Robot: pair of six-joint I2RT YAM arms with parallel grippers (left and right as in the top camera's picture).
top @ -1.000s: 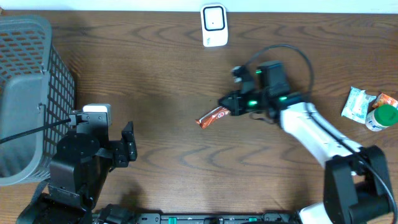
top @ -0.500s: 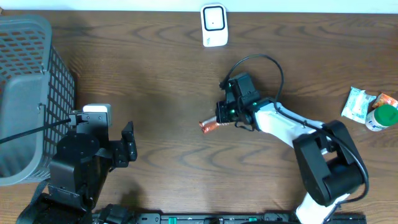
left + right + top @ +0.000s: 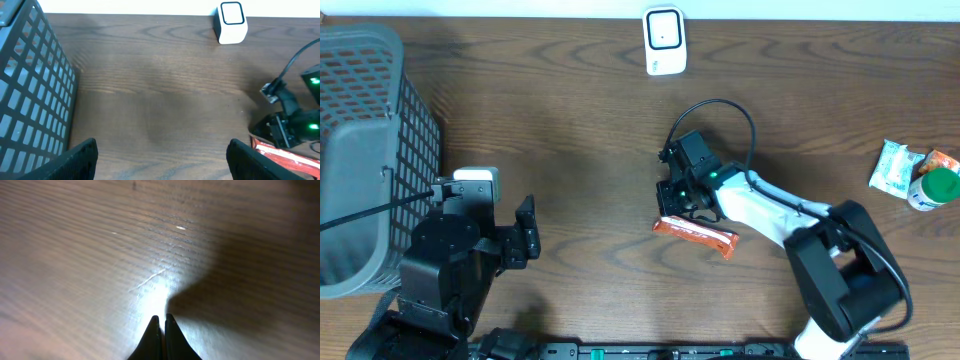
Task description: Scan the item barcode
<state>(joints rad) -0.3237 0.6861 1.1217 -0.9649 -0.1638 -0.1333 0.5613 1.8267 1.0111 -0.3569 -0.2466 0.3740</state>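
The item (image 3: 698, 234) is a flat red-orange wrapped bar, lying low over the table at centre. It also shows at the right edge of the left wrist view (image 3: 287, 156). My right gripper (image 3: 669, 211) is shut, its tips at the bar's left end, and the bar runs back under the wrist. The right wrist view has only the closed fingertips (image 3: 162, 319) over lit wood; the bar is out of its sight. My left gripper (image 3: 162, 150) stands wide open at the left, with nothing between its fingers. The white scanner (image 3: 664, 40) stands at the far edge.
A grey mesh basket (image 3: 360, 160) fills the left side, close to the left arm. A pale packet (image 3: 895, 166) and a green-lidded bottle (image 3: 935, 188) sit at the right edge. The right arm's black cable loops above the wrist.
My right gripper has come down and slightly toward the front, turning at the wrist. The bar came with it and now points back to the right under the arm. The left arm stayed still.
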